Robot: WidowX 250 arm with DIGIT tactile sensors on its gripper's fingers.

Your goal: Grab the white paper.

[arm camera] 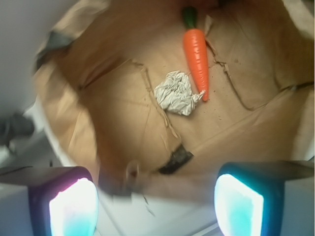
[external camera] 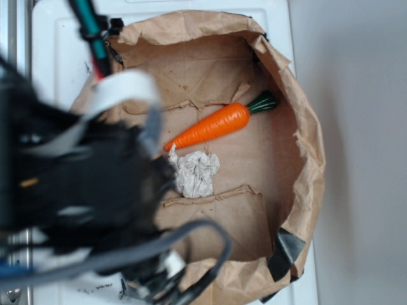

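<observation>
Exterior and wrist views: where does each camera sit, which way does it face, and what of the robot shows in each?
Exterior: sits overhead, looking down into the opened brown paper bag; the blurred black arm with its cables fills the left side.
Wrist: rides on the arm behind the gripper, looking down and forward into the bag; two fingertips show at the bottom, standing wide apart.
Shared: the white paper, the orange toy carrot touching it, and the bag.

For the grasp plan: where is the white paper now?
In the exterior view, the white paper lies mid-floor inside the brown paper bag, just below the carrot tip.
</observation>
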